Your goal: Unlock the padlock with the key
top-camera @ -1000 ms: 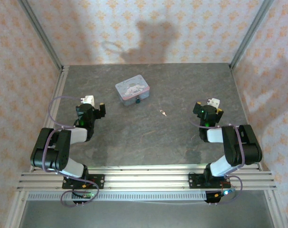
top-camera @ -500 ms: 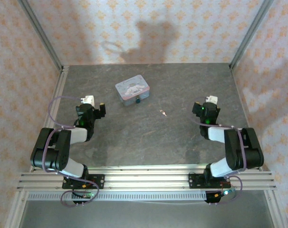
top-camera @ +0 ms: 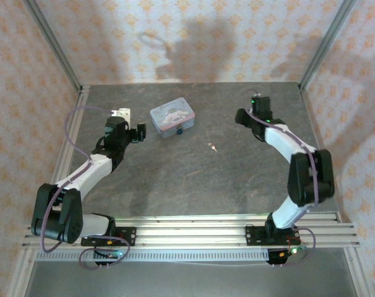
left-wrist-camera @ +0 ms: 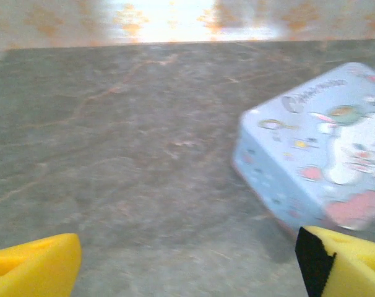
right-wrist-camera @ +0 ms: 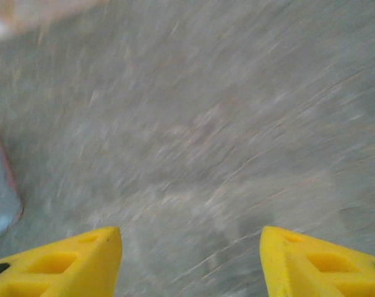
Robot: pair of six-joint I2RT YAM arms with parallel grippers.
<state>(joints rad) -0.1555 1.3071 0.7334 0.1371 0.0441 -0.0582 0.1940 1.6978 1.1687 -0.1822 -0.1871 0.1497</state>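
Observation:
The padlock (top-camera: 179,130) is a tiny dark teal thing at the near edge of the pale blue printed tin (top-camera: 172,117). The small silvery key (top-camera: 212,147) lies flat on the table, to the right of the padlock and nearer. My left gripper (top-camera: 137,132) is just left of the tin, open and empty. In the left wrist view, its yellow fingertips (left-wrist-camera: 34,267) frame bare table, with the tin (left-wrist-camera: 317,148) ahead to the right. My right gripper (top-camera: 242,117) hovers right of the tin and beyond the key, open, with nothing between its yellow fingertips (right-wrist-camera: 73,263).
The grey stone-patterned table (top-camera: 193,179) is walled by patterned panels at the back and both sides, with metal posts at the back corners. A corner of the tin (right-wrist-camera: 0,198) shows at the left edge of the blurred right wrist view.
Both arms have reached forward from their folded poses. The left gripper moved up and right toward the tin. The right gripper swung up and left, past the key. Tin, padlock and key have not moved.

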